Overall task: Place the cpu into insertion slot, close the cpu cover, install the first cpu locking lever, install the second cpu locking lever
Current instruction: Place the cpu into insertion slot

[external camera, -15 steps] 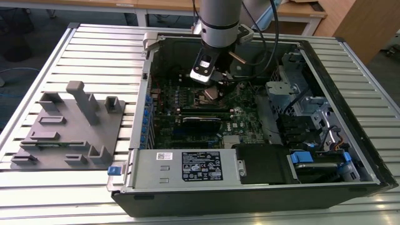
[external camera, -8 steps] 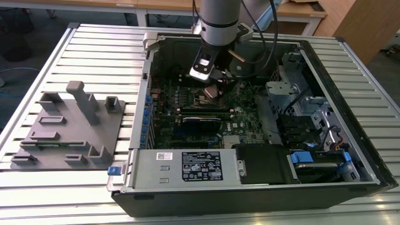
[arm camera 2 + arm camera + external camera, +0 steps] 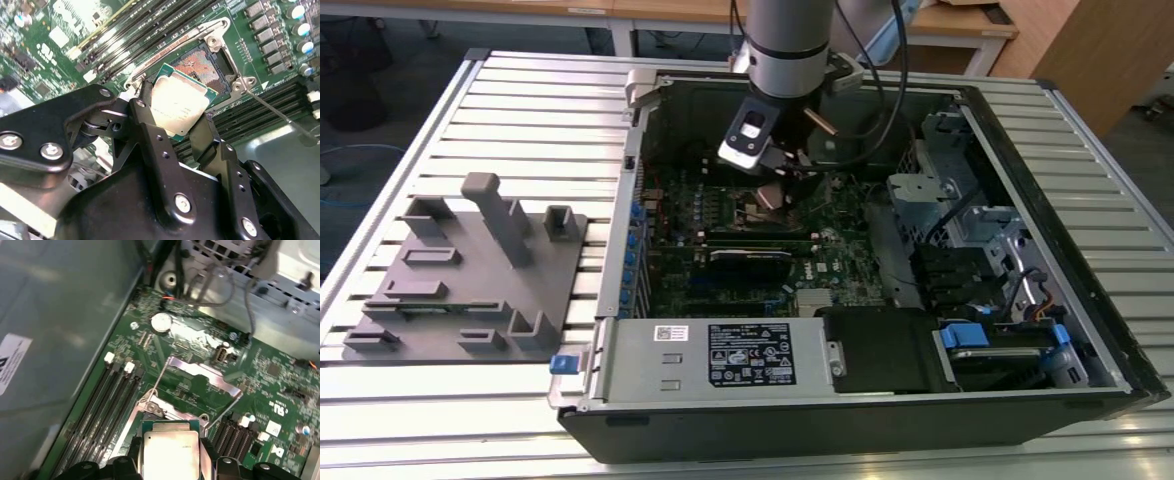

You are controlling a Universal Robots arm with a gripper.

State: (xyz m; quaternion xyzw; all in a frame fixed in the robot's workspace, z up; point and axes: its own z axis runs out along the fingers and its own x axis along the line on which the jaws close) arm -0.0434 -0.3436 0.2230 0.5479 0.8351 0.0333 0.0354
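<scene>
**Setting:** robotics laboratory or test workshop, set up in an office-type room.

**Evidence:**
- Worktable [image 3: 494, 90] built of slatted aluminium profiles.
- Industrial robot arm [image 3: 787, 40], its gripper [image 3: 774, 178] down inside an open desktop computer case [image 3: 854, 410].
- The case lies on its side with the green motherboard [image 3: 720, 270] exposed.
- Grey moulded fixture block [image 3: 467, 280] with posts and pockets, on the table beside the case.
- Wooden desks [image 3: 961, 20] and a wooden cabinet [image 3: 1087, 60] behind the table.

The cpu [image 3: 177, 102], a silvery-grey square on a green base, hangs tilted in the pincer [image 3: 172, 119] just above the open insertion slot [image 3: 212, 65], whose coppery pin field lies bare, with the silver cpu cover [image 3: 199, 371] swung up at its edge.
</scene>
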